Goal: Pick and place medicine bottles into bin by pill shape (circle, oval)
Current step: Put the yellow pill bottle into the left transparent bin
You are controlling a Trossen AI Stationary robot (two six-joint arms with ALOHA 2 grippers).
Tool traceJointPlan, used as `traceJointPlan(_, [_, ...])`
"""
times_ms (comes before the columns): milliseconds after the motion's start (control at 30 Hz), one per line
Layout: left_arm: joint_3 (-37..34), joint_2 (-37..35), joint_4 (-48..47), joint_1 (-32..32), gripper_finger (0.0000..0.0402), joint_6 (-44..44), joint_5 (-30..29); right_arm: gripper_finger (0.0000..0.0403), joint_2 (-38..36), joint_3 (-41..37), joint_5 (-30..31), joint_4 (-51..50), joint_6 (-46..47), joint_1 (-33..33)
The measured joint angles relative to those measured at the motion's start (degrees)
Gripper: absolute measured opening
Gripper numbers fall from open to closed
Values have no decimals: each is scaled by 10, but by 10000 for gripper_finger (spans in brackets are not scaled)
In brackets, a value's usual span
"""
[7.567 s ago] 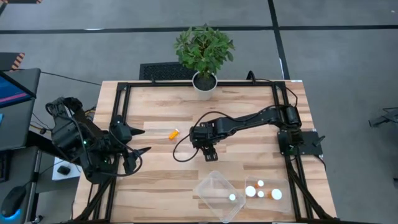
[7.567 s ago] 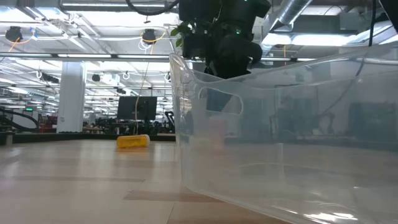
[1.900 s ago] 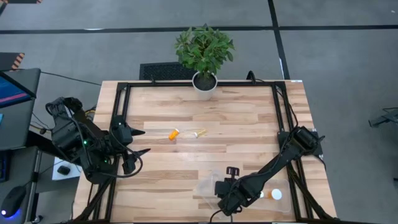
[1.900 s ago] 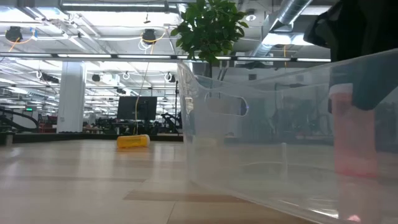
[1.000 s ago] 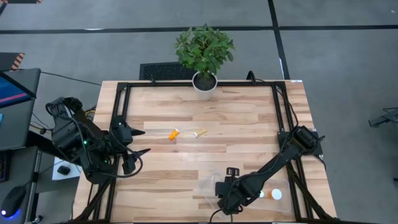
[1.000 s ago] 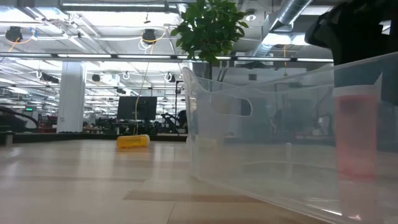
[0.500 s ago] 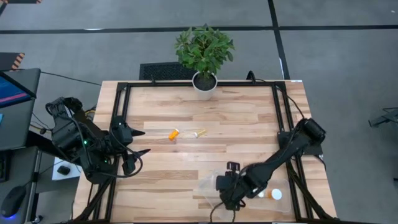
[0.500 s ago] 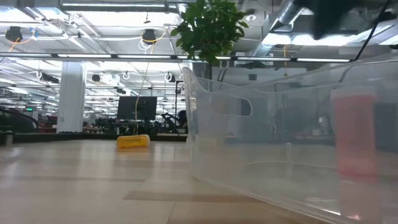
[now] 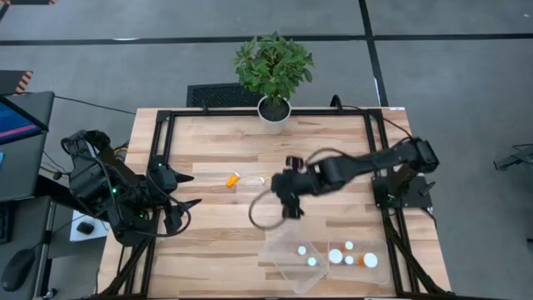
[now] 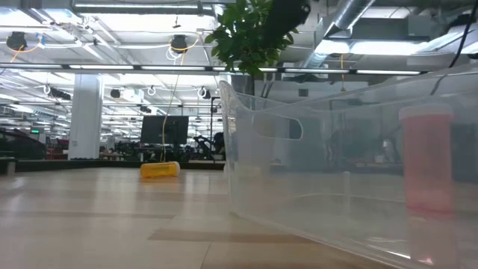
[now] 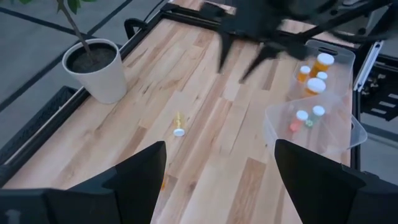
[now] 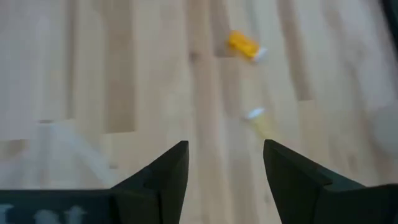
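An amber-orange bottle and a yellowish bottle with a white cap lie on their sides at mid-table. The orange bottle also shows in the right wrist view. My right gripper is open and empty, above the table just right of and nearer than them. Two clear bins stand at the front right. The left bin holds two white-capped bottles, one pinkish and upright. The right bin holds several bottles. My left gripper waits open at the left edge.
A potted plant stands at the far edge. A black frame rims the table. The right arm's cable loop hangs over the table near the bins. Bare wood lies between the loose bottles and the bins.
My right gripper has lifted out of the left bin at the front and swung toward the far edge to mid-table, near the two loose bottles. The pinkish bottle stays upright in the bin.
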Motion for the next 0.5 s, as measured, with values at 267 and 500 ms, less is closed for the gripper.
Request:
traceJointPlan(267, [0, 0, 0, 0, 295, -4, -1, 219, 31, -8, -43, 6, -92, -69])
traceJointPlan(500, [-12, -1, 0, 0, 295, -11, -8, 219, 81, -14, -52, 5, -147, -88])
